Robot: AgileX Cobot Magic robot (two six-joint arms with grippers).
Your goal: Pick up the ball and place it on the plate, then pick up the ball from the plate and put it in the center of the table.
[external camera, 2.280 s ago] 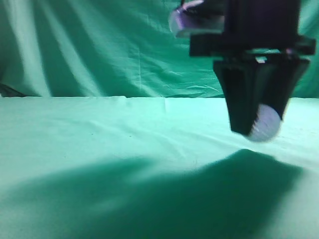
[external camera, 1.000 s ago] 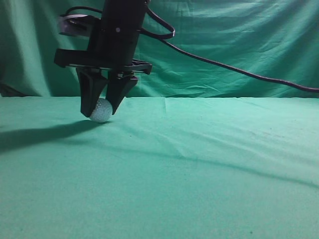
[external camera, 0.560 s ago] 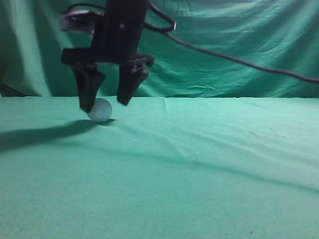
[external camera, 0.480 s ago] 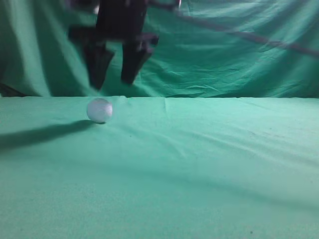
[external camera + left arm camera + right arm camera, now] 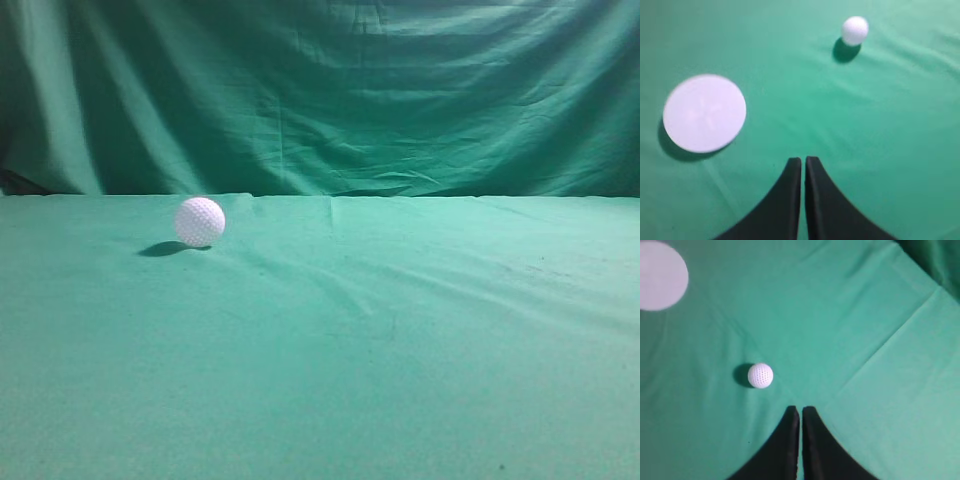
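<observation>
A white dimpled ball rests alone on the green cloth, left of the middle in the exterior view. It also shows in the left wrist view and the right wrist view. A flat white round plate lies empty on the cloth; its edge shows in the right wrist view. My left gripper is shut and empty, high above the cloth. My right gripper is shut and empty, above and to the right of the ball. Neither gripper shows in the exterior view.
A green cloth covers the table. A green curtain hangs behind it. A fold in the cloth runs across the right wrist view.
The gripper carried the ball across to the left, set it on the cloth and opened. It then rose out of the exterior view. The ball stays where it was set.
</observation>
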